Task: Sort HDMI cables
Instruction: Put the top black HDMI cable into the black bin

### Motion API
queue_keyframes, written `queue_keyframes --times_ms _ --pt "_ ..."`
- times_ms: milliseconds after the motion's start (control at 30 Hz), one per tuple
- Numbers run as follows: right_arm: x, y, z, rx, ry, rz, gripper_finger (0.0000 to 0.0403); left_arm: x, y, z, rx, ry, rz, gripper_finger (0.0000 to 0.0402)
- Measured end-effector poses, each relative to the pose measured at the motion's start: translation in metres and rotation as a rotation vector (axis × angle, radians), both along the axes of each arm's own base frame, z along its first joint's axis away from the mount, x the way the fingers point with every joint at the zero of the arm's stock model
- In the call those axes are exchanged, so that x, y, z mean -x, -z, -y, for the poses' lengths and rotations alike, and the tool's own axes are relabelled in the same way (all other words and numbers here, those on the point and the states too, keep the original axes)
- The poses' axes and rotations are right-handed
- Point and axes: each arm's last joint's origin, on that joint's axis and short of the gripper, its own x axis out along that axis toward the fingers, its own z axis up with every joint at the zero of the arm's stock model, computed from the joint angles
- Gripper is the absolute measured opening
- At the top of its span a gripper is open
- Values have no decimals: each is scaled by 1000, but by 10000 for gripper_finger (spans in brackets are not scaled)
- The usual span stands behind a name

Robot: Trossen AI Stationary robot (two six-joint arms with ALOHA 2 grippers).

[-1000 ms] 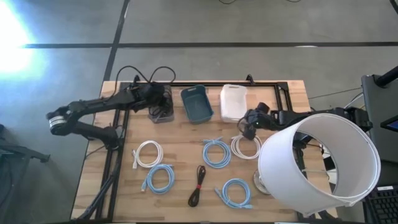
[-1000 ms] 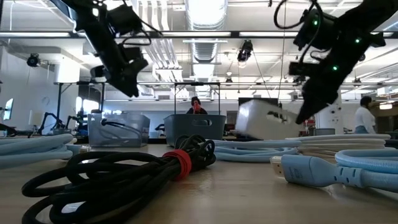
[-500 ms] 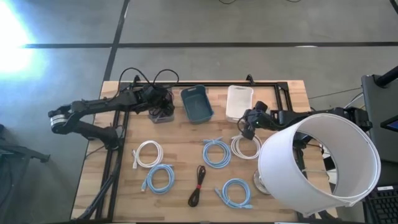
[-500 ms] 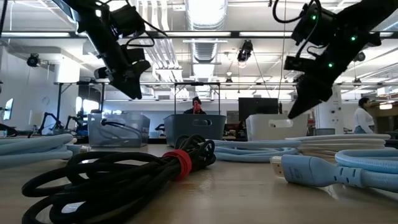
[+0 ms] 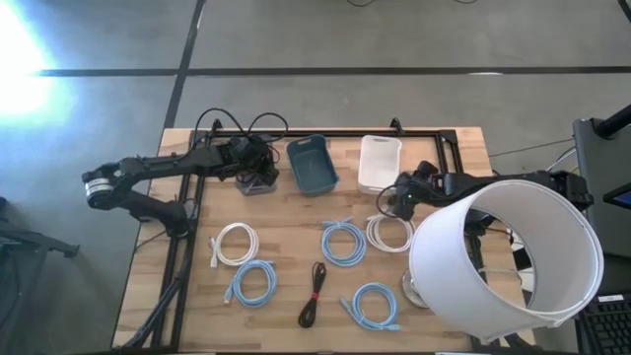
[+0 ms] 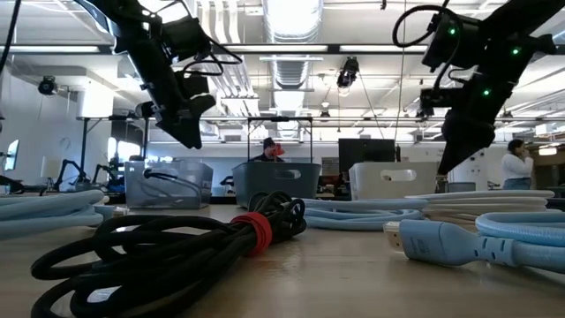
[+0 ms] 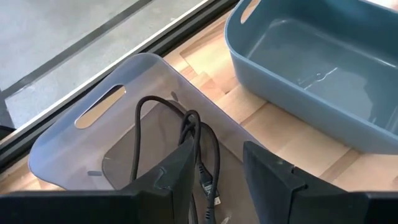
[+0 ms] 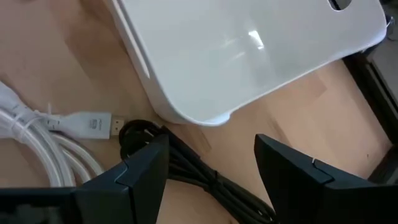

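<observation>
My left gripper (image 5: 258,168) (image 7: 217,180) hangs open over a clear grey bin (image 5: 251,183) (image 7: 62,143), where a black HDMI cable (image 7: 198,134) lies loosely looped on the bottom. My right gripper (image 5: 397,200) (image 8: 211,168) stands open just in front of the white bin (image 5: 379,163) (image 8: 236,50), touching nothing. On the wood lie two white coils (image 5: 235,243) (image 5: 390,234), three light blue coils (image 5: 253,283) (image 5: 343,242) (image 5: 375,304) and a black bundle (image 5: 314,293) with a red tie (image 6: 256,231). A white plug (image 8: 93,124) lies beside the right fingers.
An empty blue bin (image 5: 312,166) (image 7: 311,68) stands between the clear and white bins along the far edge. A large white lamp shade (image 5: 503,258) covers the near right corner. Black cords (image 8: 186,171) run under my right gripper. People are in the room behind (image 6: 516,168).
The white bin, tipped up and askew a second ago, has dropped flat onto the table. My right gripper has drawn back a little from it toward the table's right and has tipped. My left gripper has sunk slightly toward the clear bin.
</observation>
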Motion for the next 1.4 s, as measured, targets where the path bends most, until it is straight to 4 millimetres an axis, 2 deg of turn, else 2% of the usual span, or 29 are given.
queue_keyframes --times_ms 667,933,1200,1400 --pt "-3 11 -2 -113 -30 -23 233 -1 0 3 3 13 3 140" --pt "-11 32 -2 -182 -19 -124 233 -3 -1 3 -3 17 18 140" --pt "-18 52 2 -91 41 -235 231 -3 -1 4 -16 45 -4 140" --pt "-20 58 3 -94 14 -280 200 -3 -1 4 -22 59 -14 140"
